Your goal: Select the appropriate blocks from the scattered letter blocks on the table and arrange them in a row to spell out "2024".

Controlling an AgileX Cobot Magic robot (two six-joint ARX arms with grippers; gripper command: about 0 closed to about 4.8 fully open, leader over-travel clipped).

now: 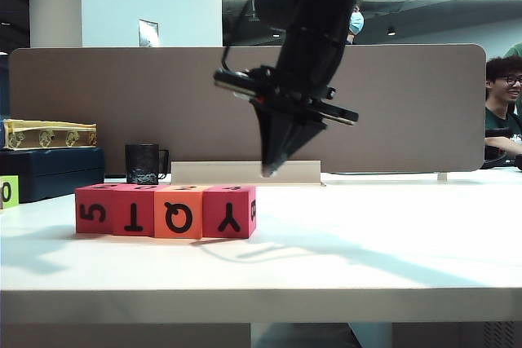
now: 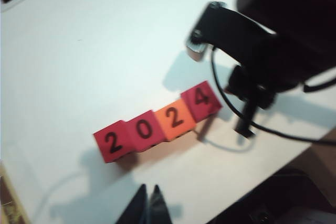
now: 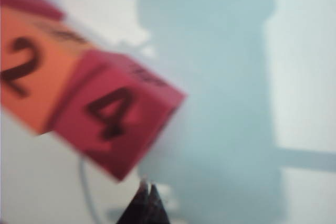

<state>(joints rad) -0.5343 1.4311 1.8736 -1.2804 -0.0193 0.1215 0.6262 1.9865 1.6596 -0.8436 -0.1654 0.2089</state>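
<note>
On the large flat white table point(image 1: 391, 234), four small foam cubes, three pinkish-red and one orange point(image 2: 157, 128), sit touching in one straight row, their tops reading 2024. My right gripper point(image 1: 269, 170) hangs clenched and empty just above the row's 4 end, nearer than my left gripper point(image 2: 148, 205), also clenched on nothing, set back from the row's long side. I judge the spelling complete.

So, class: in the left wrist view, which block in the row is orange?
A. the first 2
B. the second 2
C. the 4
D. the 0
B: the row of blocks reads 2, 0, 2, 4, and only the second 2 sits on an orange cube; the others are pinkish-red.
</note>
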